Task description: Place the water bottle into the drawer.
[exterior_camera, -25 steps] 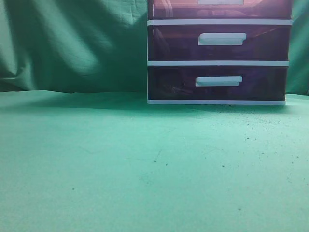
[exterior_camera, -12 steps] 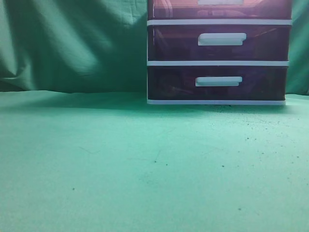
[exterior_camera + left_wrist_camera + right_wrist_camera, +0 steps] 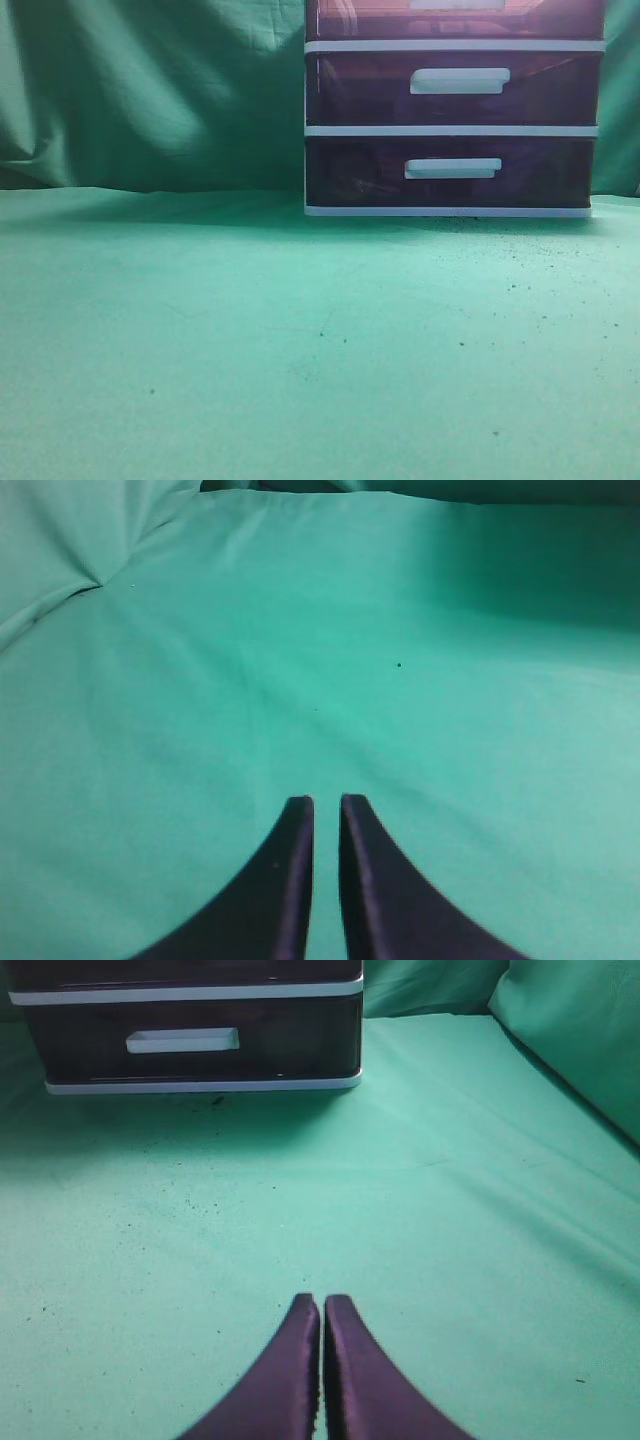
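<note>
The drawer (image 3: 540, 20) is the uppermost of three dark purple see-through drawers in a white-framed unit. Only its lower part shows at the top edge of the exterior view, with its white handle (image 3: 457, 4) cut off. Its front sits flush with the drawers below. No water bottle can be made out in any view. My left gripper (image 3: 326, 800) is slightly open and empty above bare green cloth. My right gripper (image 3: 322, 1300) is shut and empty above the cloth, well in front of the unit. Neither gripper shows in the exterior view.
The middle drawer (image 3: 360, 90) and the lowest drawer (image 3: 350, 175) are closed. The lowest drawer also shows in the right wrist view (image 3: 300, 1040). Green cloth (image 3: 300, 330) covers the table and hangs as a backdrop. The cloth folds up at the right (image 3: 570, 1030).
</note>
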`<control>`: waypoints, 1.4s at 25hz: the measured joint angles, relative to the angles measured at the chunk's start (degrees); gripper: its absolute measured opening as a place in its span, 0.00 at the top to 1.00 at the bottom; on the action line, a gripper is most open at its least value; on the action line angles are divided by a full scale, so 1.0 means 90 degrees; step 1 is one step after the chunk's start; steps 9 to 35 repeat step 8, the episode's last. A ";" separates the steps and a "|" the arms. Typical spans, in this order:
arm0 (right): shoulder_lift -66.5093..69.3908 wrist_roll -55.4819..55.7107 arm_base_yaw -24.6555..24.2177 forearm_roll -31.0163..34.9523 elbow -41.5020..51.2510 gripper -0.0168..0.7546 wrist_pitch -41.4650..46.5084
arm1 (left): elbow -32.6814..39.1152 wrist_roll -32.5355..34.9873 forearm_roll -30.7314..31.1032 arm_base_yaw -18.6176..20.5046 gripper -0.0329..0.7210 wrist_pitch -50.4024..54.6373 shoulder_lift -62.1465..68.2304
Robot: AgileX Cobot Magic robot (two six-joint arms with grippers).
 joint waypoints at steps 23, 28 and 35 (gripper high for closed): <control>0.0000 0.0000 0.0000 0.0000 0.0000 0.98 0.0000 | 0.0000 0.0000 0.0000 0.0000 0.89 0.0000 0.0000; 0.0000 0.0000 0.0000 0.0000 0.0000 0.98 0.0000 | 0.0000 0.0000 0.0000 0.0000 0.89 0.0000 0.0000; 0.0000 0.0000 0.0000 0.0000 0.0000 0.98 0.0000 | 0.0000 0.0000 0.0000 0.0000 0.89 0.0000 0.0000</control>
